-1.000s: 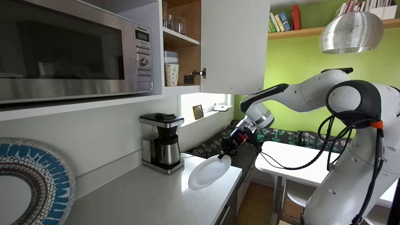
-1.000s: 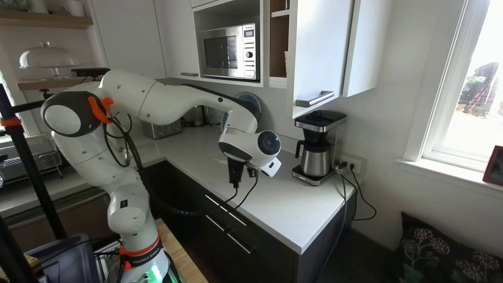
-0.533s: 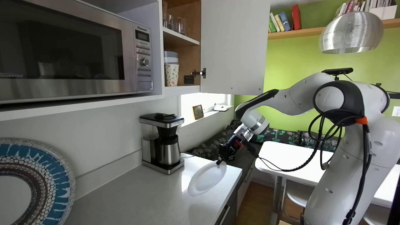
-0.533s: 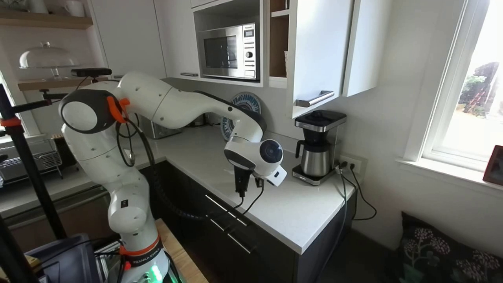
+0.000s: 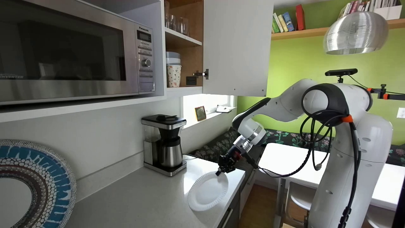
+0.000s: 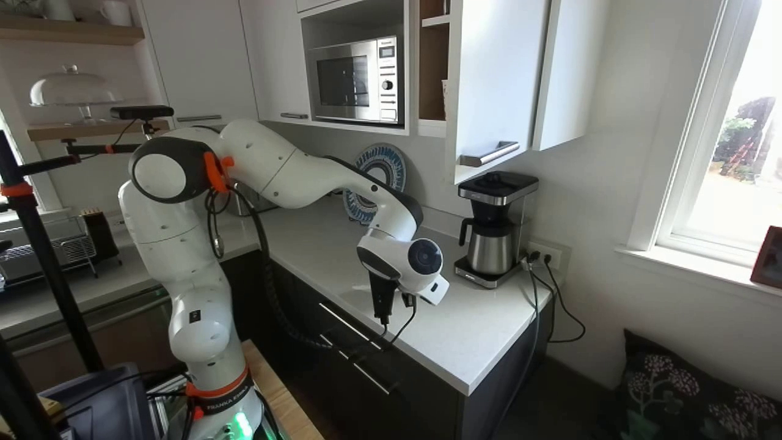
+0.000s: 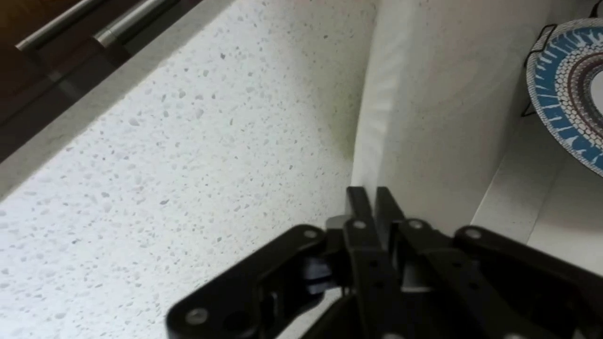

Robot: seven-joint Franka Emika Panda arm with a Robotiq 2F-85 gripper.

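Releasing white plate, pincer almost closed; microwave marked "Panasonic", "INVERTER"; arm base, "FRANKA".

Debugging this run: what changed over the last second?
The gripper lowered the white plate: both shifted down and slightly left in an exterior view; the plate's outline looks rounder. The nearly closed jaws are now starting to open, to release its rim. Coffee maker, microwave and open cabinet door stayed put.

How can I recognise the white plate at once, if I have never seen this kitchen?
In an exterior view, find the pale counter below the microwave. Right of the coffee maker, the tool is releasing the white plate. Unlike the blue-patterned disc, it is plain, with a ridged rim.
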